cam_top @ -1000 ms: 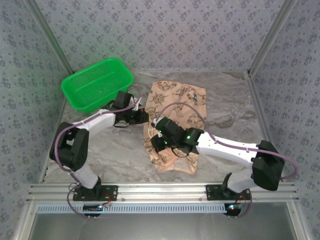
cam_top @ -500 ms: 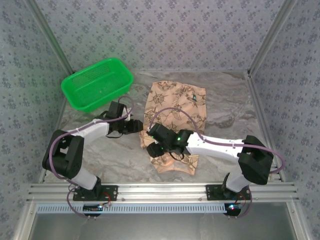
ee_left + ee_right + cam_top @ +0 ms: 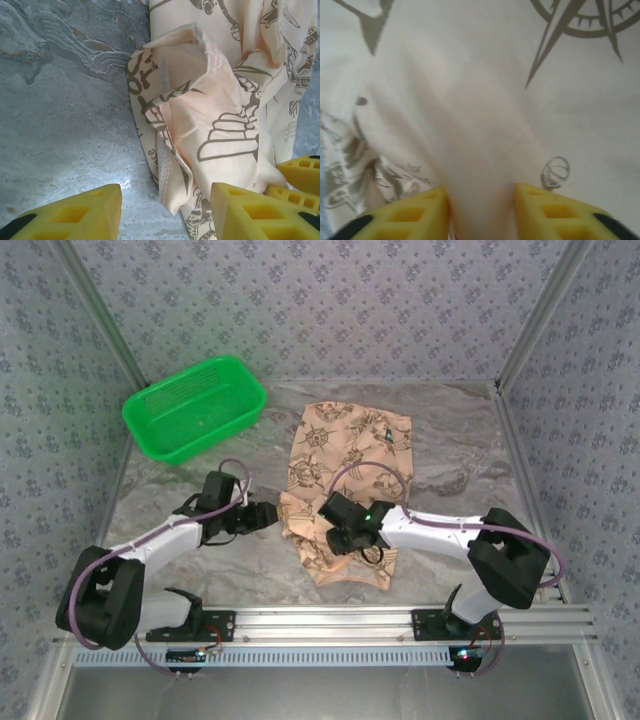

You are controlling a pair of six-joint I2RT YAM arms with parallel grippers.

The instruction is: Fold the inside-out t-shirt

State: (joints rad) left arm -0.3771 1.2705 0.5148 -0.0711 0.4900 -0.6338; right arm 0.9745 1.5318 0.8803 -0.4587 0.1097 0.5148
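The t-shirt point(image 3: 350, 455) lies crumpled lengthwise in the middle of the marble table, tan with dark prints. My left gripper point(image 3: 268, 516) sits at its left edge, low on the table. In the left wrist view that gripper point(image 3: 165, 216) is open, and a stitched corner of the t-shirt point(image 3: 172, 187) hangs between the yellow fingers point(image 3: 70, 216) without touching them. My right gripper point(image 3: 337, 532) rests on the shirt's near half. In the right wrist view the right gripper point(image 3: 481, 212) is closing around a raised ridge of pale t-shirt cloth point(image 3: 470, 150), its fingers still apart.
A green plastic basket point(image 3: 195, 405) stands at the back left. Patterned walls close in the back and both sides. An aluminium rail point(image 3: 320, 625) runs along the near edge. One of the right gripper's yellow fingers point(image 3: 300, 170) shows close to the left gripper.
My left gripper has opened and drawn back toward the near edge along the shirt's left side. The right gripper shifted slightly right and is closing on a fold of cloth.
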